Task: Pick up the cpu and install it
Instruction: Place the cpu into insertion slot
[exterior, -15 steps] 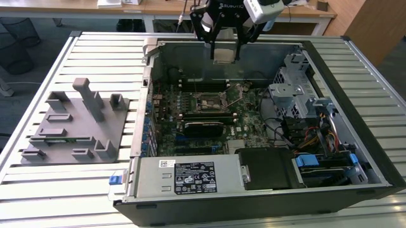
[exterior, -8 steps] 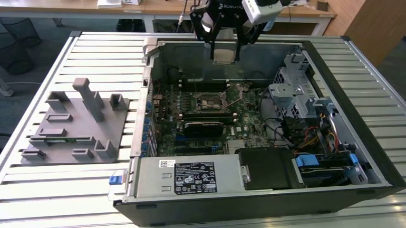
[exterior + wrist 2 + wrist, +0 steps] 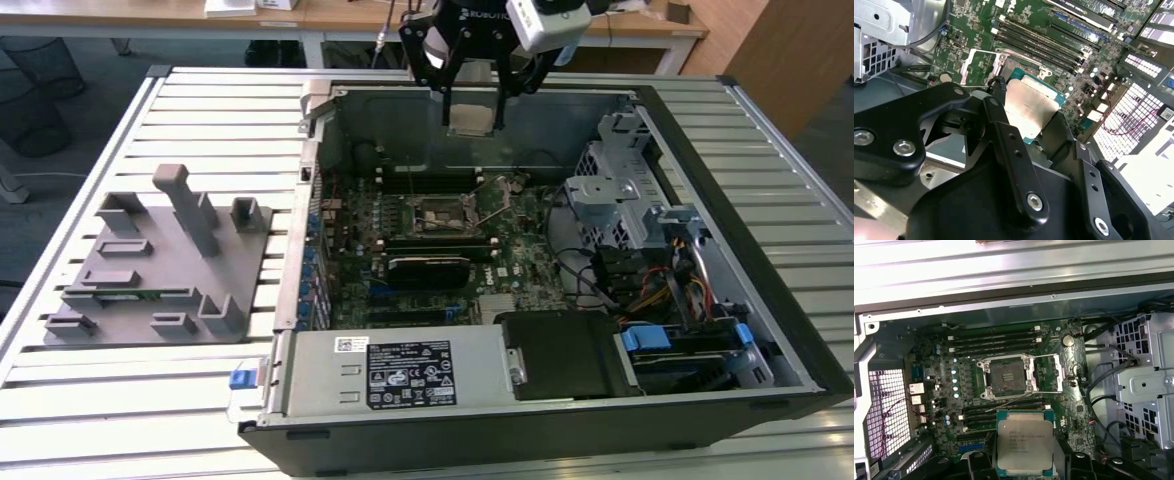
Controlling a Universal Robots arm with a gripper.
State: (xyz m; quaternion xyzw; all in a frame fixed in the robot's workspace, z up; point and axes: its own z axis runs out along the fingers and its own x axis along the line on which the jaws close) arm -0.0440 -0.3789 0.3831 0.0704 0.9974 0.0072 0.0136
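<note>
Above the open case (image 3: 741,200), your claw (image 3: 475,112) is clamped on the cpu (image 3: 1024,442), clear of the board. Socket (image 3: 1006,377) sits uncovered on the board beneath.

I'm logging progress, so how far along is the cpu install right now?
Done: the pickup. The hand grips the cpu.
In hand: the cpu is held above the motherboard, short of the socket.
Left: seating it. The socket sits empty, and its metal frame looks open.
</note>
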